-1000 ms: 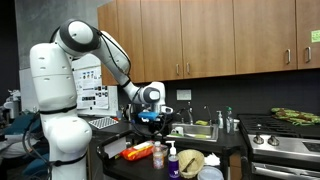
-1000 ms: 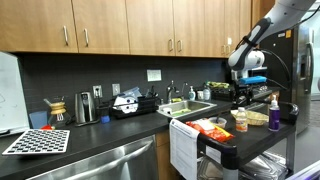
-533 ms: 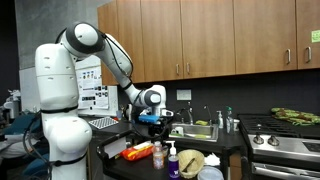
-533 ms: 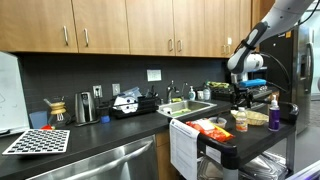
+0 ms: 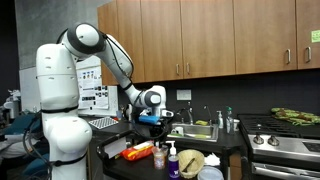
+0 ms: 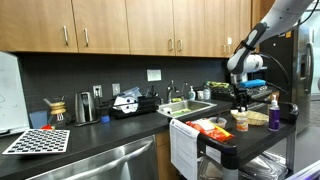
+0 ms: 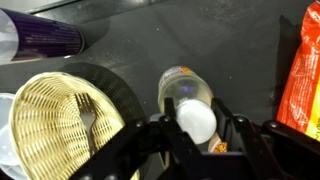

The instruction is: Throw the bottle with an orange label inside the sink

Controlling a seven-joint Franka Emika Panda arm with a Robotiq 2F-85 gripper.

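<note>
On the dark table (image 5: 113, 158) in an exterior view, the bottle with an orange label (image 5: 159, 155) stands upright beside a flat orange packet (image 5: 138, 151), with a purple pump bottle (image 5: 172, 160) and a woven basket (image 5: 190, 162) just beside it. The white arm reaches over this table, and the claw (image 5: 150, 120) is at the bottle's cap. The sink (image 5: 197, 131) lies beyond, sunk in the dark counter under the wooden cupboards. From this far off I cannot tell how the fingers stand. In an exterior view from along the counter, the claw (image 6: 240, 98) points straight down over the bottle (image 6: 240, 121), at its cap. The purple pump bottle (image 6: 274, 112) stands near the bottle, the basket (image 6: 258, 118) sits between them, and the orange packet (image 6: 210, 127) lies on the table (image 6: 228, 142) toward the camera. The sink (image 6: 191, 108) is well apart from the bottle, farther along the counter, and a white paper sheet hangs from the front of the table. In the wrist view, the bottle (image 7: 180, 85) is seen from above, with its pale cap nearest the lens and the orange band showing below it. The claw (image 7: 196, 135) has one dark finger on each side of the cap, and whether either touches it is unclear. The basket (image 7: 50, 125) holds a fork (image 7: 88, 118), while the purple bottle (image 7: 45, 38) and the orange packet (image 7: 302, 70) sit at the picture's edges.
</note>
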